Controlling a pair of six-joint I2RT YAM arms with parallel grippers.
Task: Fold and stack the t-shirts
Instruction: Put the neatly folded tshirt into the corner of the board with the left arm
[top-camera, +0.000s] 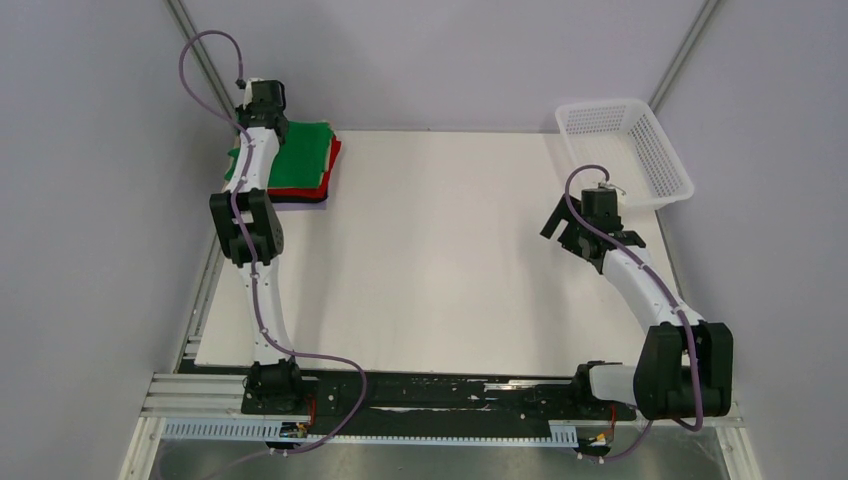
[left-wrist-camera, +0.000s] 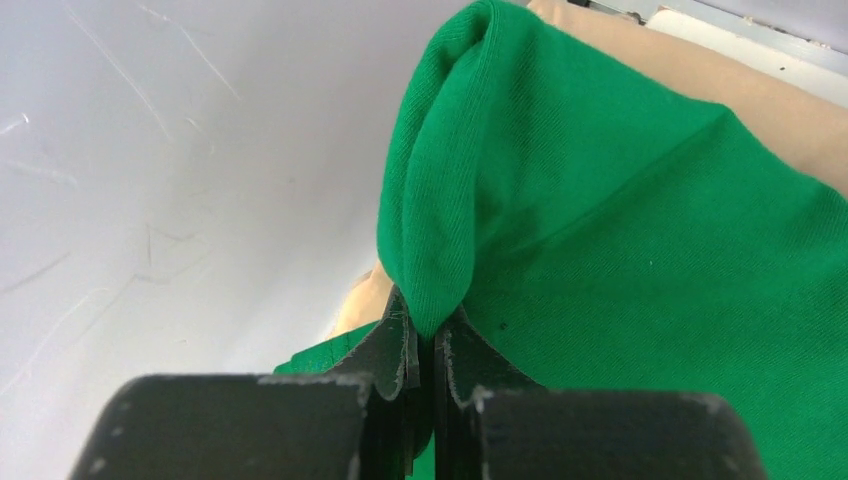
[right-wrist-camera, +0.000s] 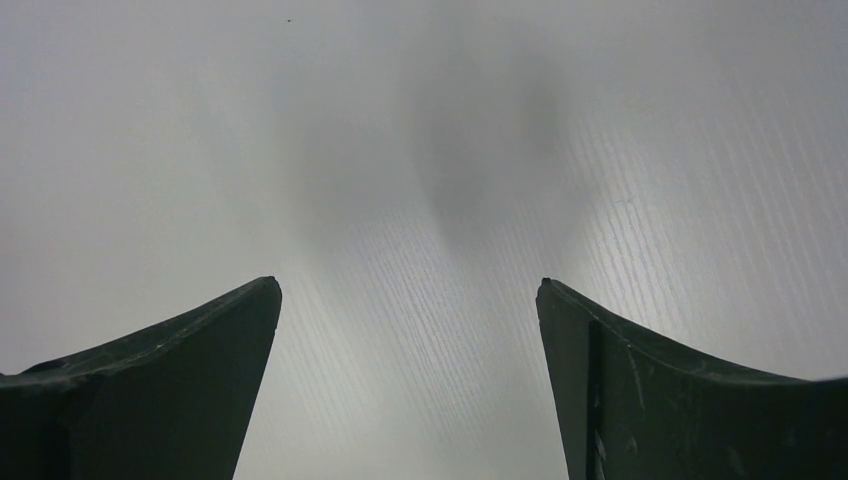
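Upper-left corner of the table (top-camera: 450, 270): folded t-shirts lie in one pile, with the green t-shirt (top-camera: 305, 150) on top and the red t-shirt (top-camera: 334, 158) showing only as an edge under it.
Beige t-shirt (left-wrist-camera: 720, 90): seen best from the left wrist view, just beneath the green cloth at the upper right of that frame.
Left gripper (left-wrist-camera: 432, 345): pressed together on a raised fold of the green t-shirt, which rises from the fingers as a soft ridge.
Right gripper (right-wrist-camera: 410, 330): spread wide over bare table at mid right, with nothing between the fingers.
Basket (top-camera: 665, 150): upper right, well apart from the pile.
Likely handling: light, limp knit cloth that drapes and creases freely. It is not fragile, but it won't keep a shape on its own.
Where to hold: probably an edge or corner, pinching both layers of the fold.
Risk: a sideways pull could drag the shirts beneath or undo the fold.
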